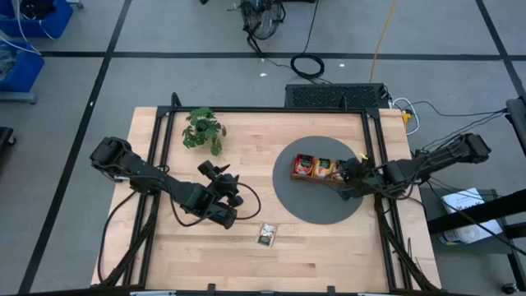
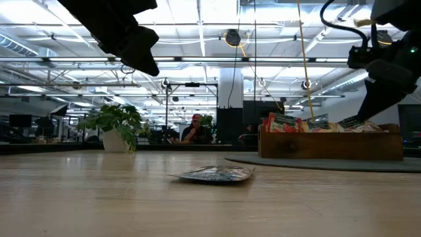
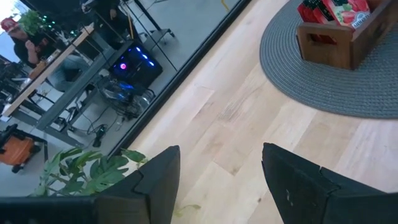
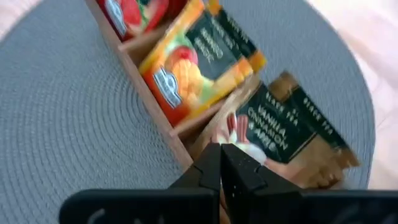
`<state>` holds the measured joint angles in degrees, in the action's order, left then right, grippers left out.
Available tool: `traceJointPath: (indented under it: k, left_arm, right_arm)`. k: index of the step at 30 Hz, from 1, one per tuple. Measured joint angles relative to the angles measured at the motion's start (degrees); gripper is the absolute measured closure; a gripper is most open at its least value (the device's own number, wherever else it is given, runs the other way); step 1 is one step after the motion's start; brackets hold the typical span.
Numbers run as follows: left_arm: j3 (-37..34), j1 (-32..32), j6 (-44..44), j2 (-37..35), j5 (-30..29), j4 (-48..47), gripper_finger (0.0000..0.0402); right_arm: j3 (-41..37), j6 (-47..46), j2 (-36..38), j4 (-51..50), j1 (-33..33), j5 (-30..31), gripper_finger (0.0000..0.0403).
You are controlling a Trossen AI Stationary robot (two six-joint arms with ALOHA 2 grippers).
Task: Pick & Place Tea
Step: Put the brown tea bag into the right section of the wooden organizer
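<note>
A long wooden tray [image 1: 306,176] sits on a round grey mat [image 1: 316,205], with red [image 4: 127,12], orange-yellow [image 4: 186,68] and brown sachets [image 4: 311,146] in its three compartments. One more sachet [image 1: 266,235] lies flat on the bare wood near the table's near edge, also visible in the low view [image 2: 214,174]. My right gripper [image 1: 349,177] is shut over the tray's right-hand compartment [image 4: 221,155]. My left gripper [image 1: 215,171] is open and raised above the table's left half [image 3: 221,180], touching nothing. My right gripper is shut at the near end of the topmost brown sachet [image 4: 245,134], coming at it from above and slanting down. The fingertips [image 4: 211,163] hide the contact, so I cannot tell how much is pinched. The sachet lies tilted over the right-hand compartment, on the other brown sachets.
A small potted plant [image 1: 204,130] stands near the table's far edge, left of the mat. A black frame runs along the table's edges [image 1: 374,131]. Bare wood lies between the mat and the left arm. A person sits far off in the room [image 2: 195,128].
</note>
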<state>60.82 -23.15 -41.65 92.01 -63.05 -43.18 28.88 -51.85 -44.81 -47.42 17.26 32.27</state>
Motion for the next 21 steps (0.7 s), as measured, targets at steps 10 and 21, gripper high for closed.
traceJointPath:
  k: [10, 21]
  left_arm:
    - [0.00, 0.08, 0.05, 0.02, 1.66, 0.24, 0.0174]
    - [0.00, 1.07, 14.24, 0.02, 15.39, 6.66, 0.0174]
  right_arm:
    - [-0.02, -2.28, -3.67, -4.13, -4.15, -4.48, 0.0403]
    - [-0.02, 7.65, -4.05, 13.30, -3.39, 1.26, 0.0391]
